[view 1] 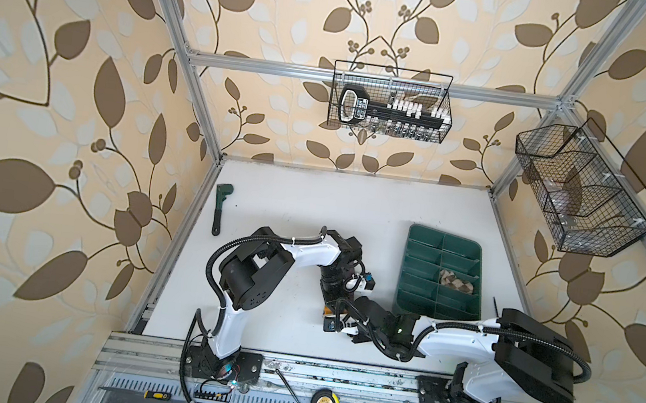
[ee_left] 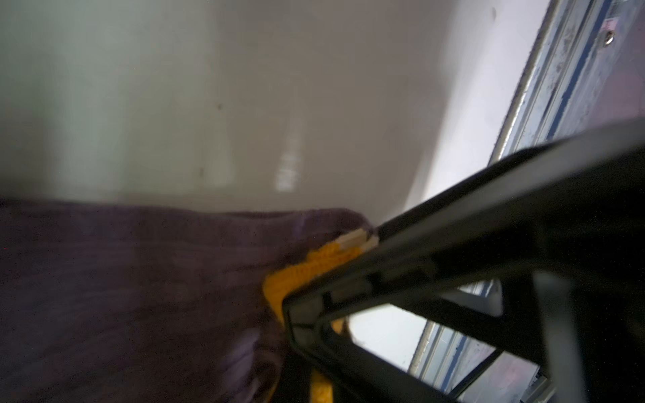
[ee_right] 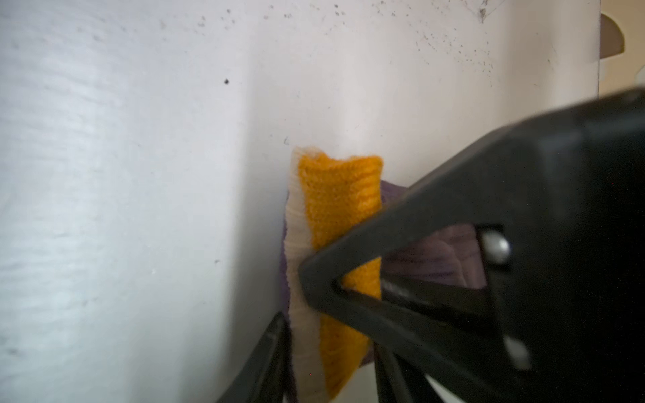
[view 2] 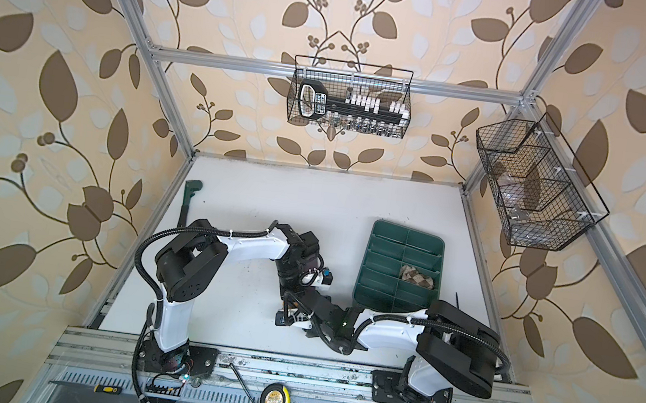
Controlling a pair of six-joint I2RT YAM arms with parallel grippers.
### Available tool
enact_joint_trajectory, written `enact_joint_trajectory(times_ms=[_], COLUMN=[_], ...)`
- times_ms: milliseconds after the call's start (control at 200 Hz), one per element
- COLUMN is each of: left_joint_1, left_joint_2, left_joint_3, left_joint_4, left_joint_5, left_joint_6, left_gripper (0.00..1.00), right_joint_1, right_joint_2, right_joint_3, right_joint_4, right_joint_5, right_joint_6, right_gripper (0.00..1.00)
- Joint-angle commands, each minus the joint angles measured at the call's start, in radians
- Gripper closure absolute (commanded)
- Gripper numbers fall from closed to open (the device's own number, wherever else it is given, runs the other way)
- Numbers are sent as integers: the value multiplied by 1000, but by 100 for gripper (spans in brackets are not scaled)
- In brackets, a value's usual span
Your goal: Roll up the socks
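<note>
Over the white tabletop [ee_right: 139, 174], the left gripper [ee_left: 300, 314] is pinching a purple ribbed knit sock [ee_left: 139, 296] by its mustard cuff. Whether the right gripper [ee_right: 293, 307] is gripping, I cannot tell. A slipping cuff risks unrolling.

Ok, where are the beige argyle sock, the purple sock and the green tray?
beige argyle sock [view 1: 455, 283]: in a top view, patterned middle.
purple sock [ee_left: 139, 296]: left wrist view, purple body.
green tray [view 1: 426, 239]: in a top view, bare far compartment.

Both top views look steeply down from high at the front over the whole white table [view 1: 291, 207], while each wrist camera sits very close to the yellow cuff [ee_right: 335, 195] of the same purple sock [ee_left: 122, 296].
</note>
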Motion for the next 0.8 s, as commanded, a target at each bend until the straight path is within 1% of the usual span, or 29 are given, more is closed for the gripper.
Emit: enact_joint_trajectory(times_ms=[0,30,105,180,195,270,295,380,395,410,510,585,645,740,795], left_joint_1=[-4,-5,-4,10,14,41,52,91,97,102,118,122,122,122,122], left_joint_2=[-21,-31,-65,-121,-133,-204,-231,-329,-347,-364,-489,-609,-707,-879,-981], left_joint_3=[14,12,6,-19,-23,-62,-77,-124,-133,-141,-187,-219,-250,-302,-318], left_joint_4=[4,7,20,62,73,131,151,195,201,207,227,237,249,247,219], left_joint_5=[48,41,17,16,11,-13,-22,-55,-63,-74,-157,-266,-406,-569,-603], left_joint_6=[7,4,-2,-20,-29,-61,-72,-98,-102,-107,-125,-148,-172,-166,-129], left_gripper=[100,100,98,94,90,80,75,44,40,38,37,39,41,42,43], right_joint_1=[-1,-1,-3,-5,-6,-12,-15,-32,-37,-41,-76,-112,-146,-197,-227], right_joint_2=[32,37,39,22,18,-6,-11,-27,-28,-29,-21,-10,0,36,72], right_joint_3=[60,70,81,79,78,78,80,91,95,98,128,153,174,220,259], right_joint_4=[-45,-70,-126,-173,-183,-252,-276,-353,-367,-379,-457,-504,-535,-603,-663], right_joint_5=[-20,-21,-27,-45,-50,-97,-111,-172,-187,-201,-282,-351,-411,-498,-567], right_joint_6=[-6,-1,9,27,31,44,49,59,61,63,67,61,57,38,17], right_gripper=[80,87,99,100,100,100,100,100,100,100,100,100,100,100,100])
